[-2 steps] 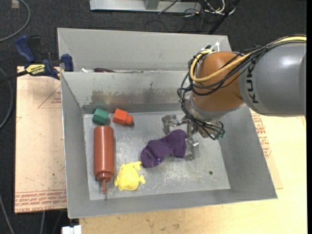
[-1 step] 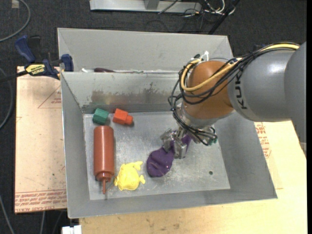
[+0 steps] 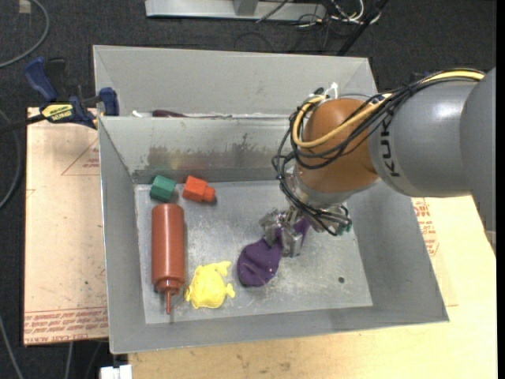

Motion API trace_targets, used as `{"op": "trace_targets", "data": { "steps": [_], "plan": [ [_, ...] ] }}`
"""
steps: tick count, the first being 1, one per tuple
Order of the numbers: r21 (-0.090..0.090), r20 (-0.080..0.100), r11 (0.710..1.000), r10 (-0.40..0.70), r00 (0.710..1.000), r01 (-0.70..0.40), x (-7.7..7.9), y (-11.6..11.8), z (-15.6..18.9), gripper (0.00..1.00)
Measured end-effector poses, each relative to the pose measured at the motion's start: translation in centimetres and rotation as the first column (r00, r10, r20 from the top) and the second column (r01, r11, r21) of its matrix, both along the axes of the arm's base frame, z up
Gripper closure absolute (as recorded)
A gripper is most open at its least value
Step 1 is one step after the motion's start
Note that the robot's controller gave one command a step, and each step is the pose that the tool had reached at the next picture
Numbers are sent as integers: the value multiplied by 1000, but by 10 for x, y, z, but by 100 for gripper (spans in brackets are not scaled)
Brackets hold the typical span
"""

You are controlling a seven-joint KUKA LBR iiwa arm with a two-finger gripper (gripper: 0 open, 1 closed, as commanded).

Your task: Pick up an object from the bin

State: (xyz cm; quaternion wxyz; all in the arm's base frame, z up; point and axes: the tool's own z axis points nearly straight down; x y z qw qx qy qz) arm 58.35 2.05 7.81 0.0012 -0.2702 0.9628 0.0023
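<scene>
My gripper [image 3: 282,237] hangs low in the middle of the bin, its fingertips right at the upper right end of a purple eggplant-shaped toy [image 3: 258,264] that lies on the bin floor. A bit of purple shows beside the fingers. To the left of the purple toy lies a yellow soft toy [image 3: 209,287].
A brown-red bottle [image 3: 167,247] with a pointed nozzle lies along the left side. Behind it, by the back wall, sit a green block [image 3: 163,187] and an orange block [image 3: 199,189]. The arm with its orange cover and cables fills the right of the bin.
</scene>
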Motion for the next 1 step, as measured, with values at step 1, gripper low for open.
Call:
{"op": "trace_targets", "data": {
  "steps": [1],
  "plan": [
    [2,6,994,-107,994,107,-4,3,154,100]
  ]
}}
